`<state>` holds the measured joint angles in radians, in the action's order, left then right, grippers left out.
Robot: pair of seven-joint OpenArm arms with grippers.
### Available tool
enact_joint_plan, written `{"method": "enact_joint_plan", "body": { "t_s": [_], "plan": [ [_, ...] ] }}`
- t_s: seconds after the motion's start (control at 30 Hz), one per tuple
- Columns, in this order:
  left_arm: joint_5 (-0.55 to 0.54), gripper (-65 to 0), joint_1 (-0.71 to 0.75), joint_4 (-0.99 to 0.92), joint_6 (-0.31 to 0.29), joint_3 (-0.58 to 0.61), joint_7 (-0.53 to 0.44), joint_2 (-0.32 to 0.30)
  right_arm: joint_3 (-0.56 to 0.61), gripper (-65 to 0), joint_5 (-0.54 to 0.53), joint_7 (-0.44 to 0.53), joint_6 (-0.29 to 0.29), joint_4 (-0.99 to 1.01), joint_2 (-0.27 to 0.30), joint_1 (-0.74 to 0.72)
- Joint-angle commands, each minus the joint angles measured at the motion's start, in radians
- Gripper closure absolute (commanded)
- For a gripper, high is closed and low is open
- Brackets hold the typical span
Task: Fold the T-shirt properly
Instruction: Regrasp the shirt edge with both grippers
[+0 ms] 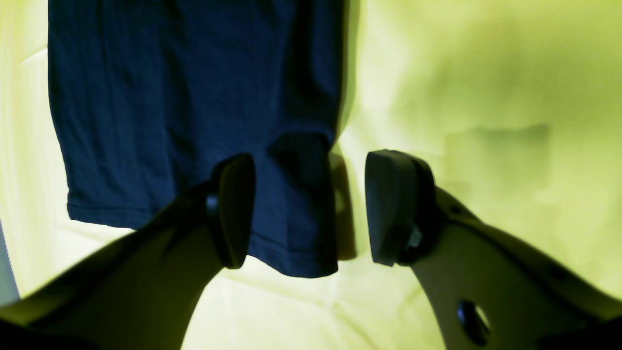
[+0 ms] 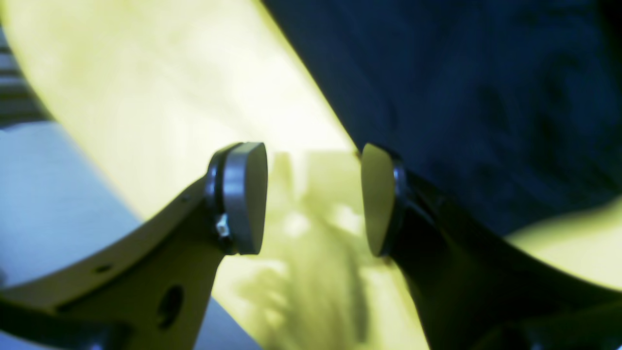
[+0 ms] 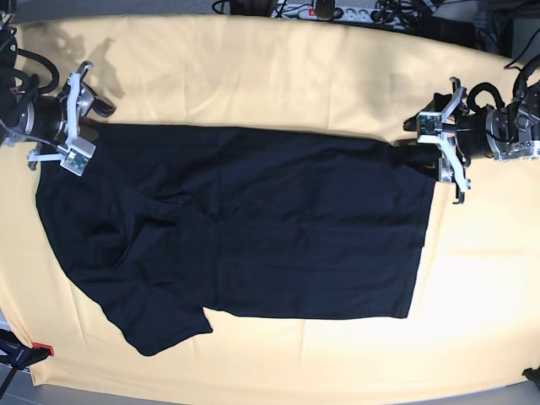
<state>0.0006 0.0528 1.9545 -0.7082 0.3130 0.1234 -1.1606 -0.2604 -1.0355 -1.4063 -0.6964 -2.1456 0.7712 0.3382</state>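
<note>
Jaws wide apart on both grippers, gripping nothing. Left gripper (image 1: 311, 209) straddles the T-shirt (image 3: 253, 228) hem corner; right gripper (image 2: 313, 199) sits at its edge. T-shirt spread flat mid-surface (image 3: 278, 76); its sleeve points to 7 o'clock. No legible writing.

Left gripper (image 1: 311, 209): two black arms, each ending in a dark oval pad with a rounded outer edge. A round hole sits in the broad part of one arm; a small metallic fastener shows beside each pad.

Right gripper (image 2: 313, 199): same build. One pad reads grey with a flat face and a dark rim; a small bright screw sits beside it. Holes pierce the black arm below.

Base view: both wrists are black cylinders wrapped in black cables, with white bracket pieces. A small green board is mounted on each wrist.
</note>
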Motion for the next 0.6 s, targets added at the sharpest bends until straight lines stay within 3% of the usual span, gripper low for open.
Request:
{"method": "enact_joint_plan", "body": {
  "t_s": [0.0, 0.13, 0.27, 0.37, 0.57],
  "plan": [
    [-0.008, -36.7, -0.011, 0.008, 0.010, -0.014, -0.013, -0.025, -0.042, -32.3, 0.040, 0.031, -0.002, -0.049, 0.021, 0.031],
    [-0.008, -36.7, -0.011, 0.008, 0.010, -0.014, -0.014, -0.025, -0.129, -32.3, 0.314, 0.272, -0.002, -0.148, 0.021, 0.183],
    [0.031, -36.7, -0.011, 0.007, 0.010, -0.014, -0.009, -0.025, -0.097, -32.5, 0.645, 0.535, -0.002, -0.129, 0.022, 0.285],
    [0.055, -37.0, -0.011, 0.007, 0.010, -0.014, 0.004, -0.025, -0.054, -32.5, 0.674, 0.547, 0.003, -0.092, 0.022, 0.296],
    [0.056, -38.0, 0.012, 0.000, 0.019, -0.014, 0.090, -0.026, -0.034, -32.5, 0.671, 0.523, 0.069, -0.050, 0.021, 0.302]
  ]
}}
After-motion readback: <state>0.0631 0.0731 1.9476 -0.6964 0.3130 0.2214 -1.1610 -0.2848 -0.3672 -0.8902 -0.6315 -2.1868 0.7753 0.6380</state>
